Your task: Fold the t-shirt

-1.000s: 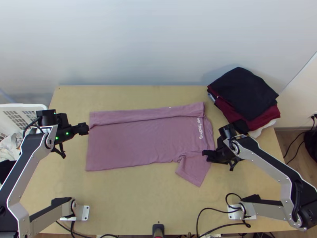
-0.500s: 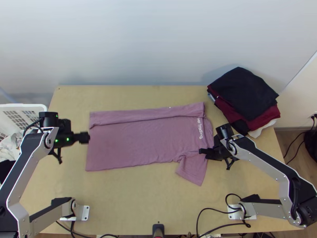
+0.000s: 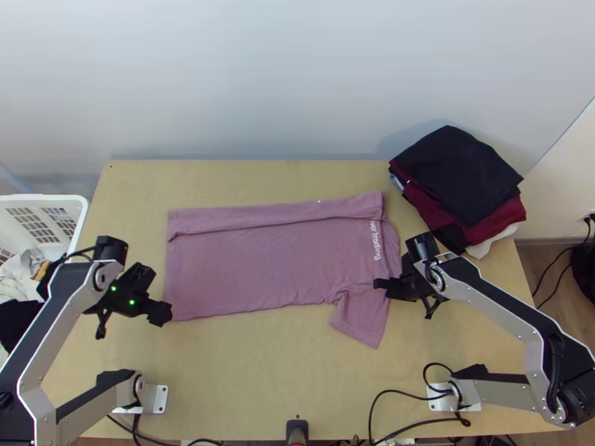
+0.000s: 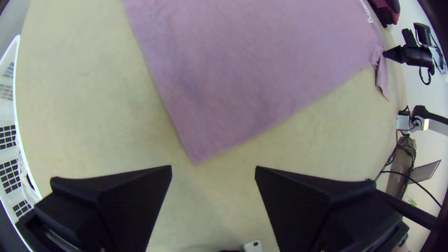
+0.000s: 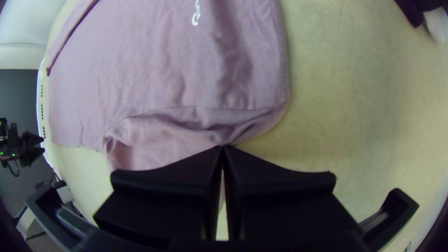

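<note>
Left gripper (image 4: 213, 169): has swung towards six, to the shirt's eight-o'clock end; fingers parted.
Hem corner (image 4: 196, 151): ungripped, just ahead; best pinched low, both layers together.
T-shirt (image 3: 268, 264): spread mid-table, twelve-o'clock side folded in.
Sleeve (image 3: 361, 320): out towards five; should travel with the fold.
Right gripper (image 5: 223, 147): at four, closed on shoulder cloth; lift evenly with left.

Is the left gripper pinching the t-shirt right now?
No, the left gripper stands open, with the t-shirt's corner lying loose beyond its fingertips.
</note>
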`<state>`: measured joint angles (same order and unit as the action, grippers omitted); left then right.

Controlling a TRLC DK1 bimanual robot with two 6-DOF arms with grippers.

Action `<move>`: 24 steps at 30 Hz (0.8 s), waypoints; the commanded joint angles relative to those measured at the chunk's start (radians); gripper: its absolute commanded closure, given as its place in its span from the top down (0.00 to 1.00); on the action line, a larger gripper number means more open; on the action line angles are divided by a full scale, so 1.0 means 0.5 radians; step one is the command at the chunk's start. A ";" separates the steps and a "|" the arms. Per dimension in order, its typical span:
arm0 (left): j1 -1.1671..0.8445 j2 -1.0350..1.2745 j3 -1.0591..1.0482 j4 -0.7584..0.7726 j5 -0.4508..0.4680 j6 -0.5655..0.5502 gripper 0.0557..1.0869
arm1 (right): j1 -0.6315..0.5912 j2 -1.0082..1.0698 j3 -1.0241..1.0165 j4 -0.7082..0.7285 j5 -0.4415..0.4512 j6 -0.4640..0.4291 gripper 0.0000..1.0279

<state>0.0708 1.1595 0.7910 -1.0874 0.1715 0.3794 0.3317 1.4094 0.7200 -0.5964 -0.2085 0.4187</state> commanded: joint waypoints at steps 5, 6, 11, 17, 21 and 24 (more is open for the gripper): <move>-0.046 0.169 -0.171 0.181 -0.012 0.002 0.72 | 0.002 -0.015 -0.145 -0.022 0.058 -0.003 0.03; -0.053 0.184 -0.189 0.227 -0.012 -0.007 0.68 | -0.001 -0.018 -0.148 -0.025 0.061 -0.006 0.03; -0.062 0.273 -0.232 0.325 -0.015 -0.029 0.66 | -0.004 -0.045 -0.158 -0.025 0.064 -0.009 0.03; -0.065 0.267 -0.275 0.386 -0.012 -0.026 0.41 | -0.004 -0.048 -0.155 -0.025 0.070 -0.012 0.03; -0.049 0.237 -0.300 0.451 -0.015 0.008 0.04 | -0.016 -0.079 -0.161 -0.044 0.073 -0.034 0.03; -0.022 0.221 -0.297 0.438 -0.015 0.039 0.04 | -0.093 -0.159 -0.198 -0.053 0.076 -0.110 0.03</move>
<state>0.0483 1.2739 0.6842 -0.8642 0.1635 0.3717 0.3187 1.3586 0.6785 -0.5842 -0.1944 0.4023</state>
